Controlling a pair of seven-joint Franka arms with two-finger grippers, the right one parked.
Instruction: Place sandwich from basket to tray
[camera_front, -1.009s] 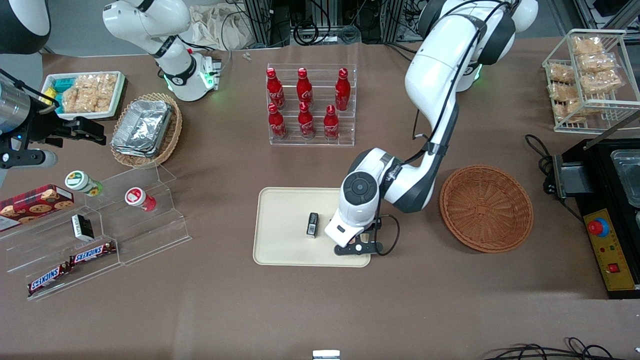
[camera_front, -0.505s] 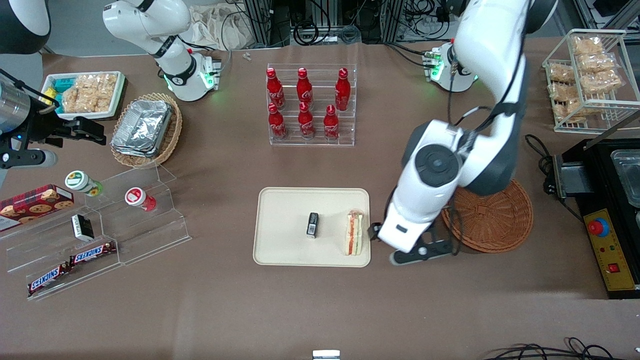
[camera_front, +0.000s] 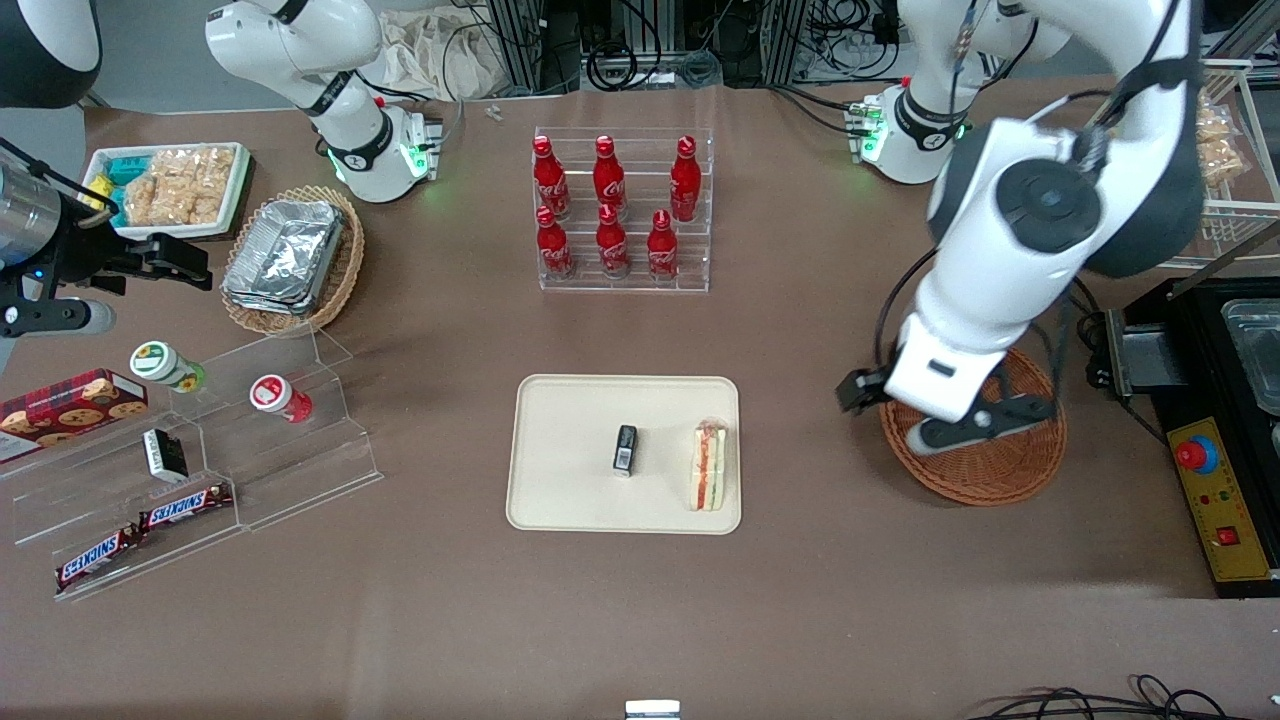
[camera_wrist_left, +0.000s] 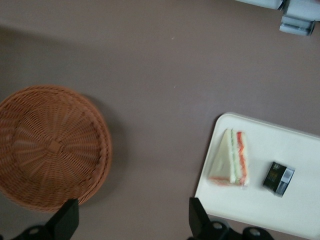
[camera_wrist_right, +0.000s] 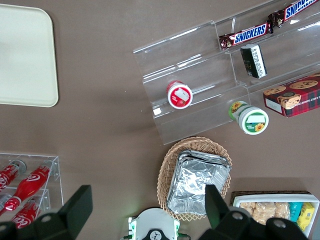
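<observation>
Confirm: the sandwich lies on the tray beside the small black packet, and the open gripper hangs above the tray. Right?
Not quite. The sandwich does lie on the tray beside the black packet, but the open gripper hangs above the basket, not the tray. The front view shows this.

The basket (camera_front: 975, 420) is woven brown wicker, bumpy and rough. The tray (camera_front: 570, 460) looks like smooth, matt cream plastic. The sandwich (camera_front: 710, 465) is soft white bread. The table (camera_front: 640, 620) has a dull brown cover. The gripper (camera_front: 925, 415) above the basket has black fingers (camera_wrist_left: 65, 222), spread wide.
</observation>
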